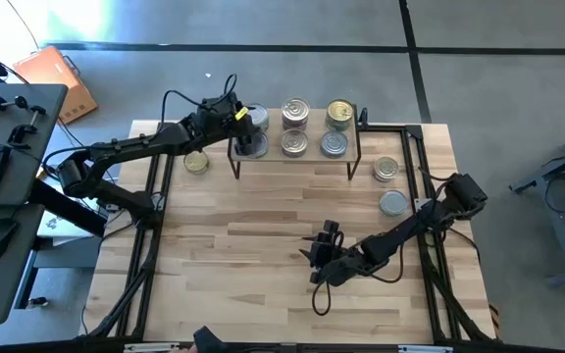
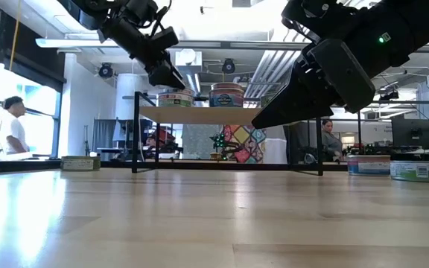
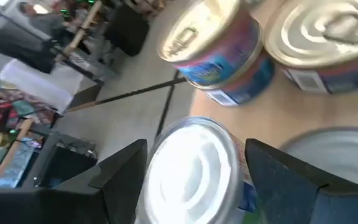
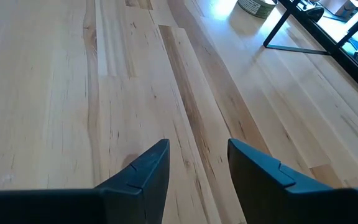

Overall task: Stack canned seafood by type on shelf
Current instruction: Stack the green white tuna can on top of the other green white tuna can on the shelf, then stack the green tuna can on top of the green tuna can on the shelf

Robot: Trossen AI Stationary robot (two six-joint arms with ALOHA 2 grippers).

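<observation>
- Nearest me, my right gripper [image 1: 319, 257] hovers low over bare tabletop [image 1: 243, 255] in the middle of the table; its jaws stand partly spread with nothing between them, only wood planks showing past the fingers [image 4: 142, 171].
- Farther back on the right side, two loose tins lie on the table: a silver-grey one [image 1: 393, 203] and, just behind it, another [image 1: 385, 170] beside the shelf's right leg.
- On the left, a gold-topped tin [image 1: 196, 162] sits on the table just outside the shelf's left end.
- The shelf [image 1: 307, 152] stands at the far edge, carrying tins in a row with more behind: a middle pair [image 1: 295, 143] and a right pair [image 1: 333, 144], one of them gold-topped [image 1: 339, 113].
- My left gripper [image 1: 246, 123] is at the shelf's left end, jaws spread wide around a plain silver-topped tin [image 3: 194, 165]; whether the fingers [image 3: 114, 177] touch its sides, I cannot tell.
</observation>
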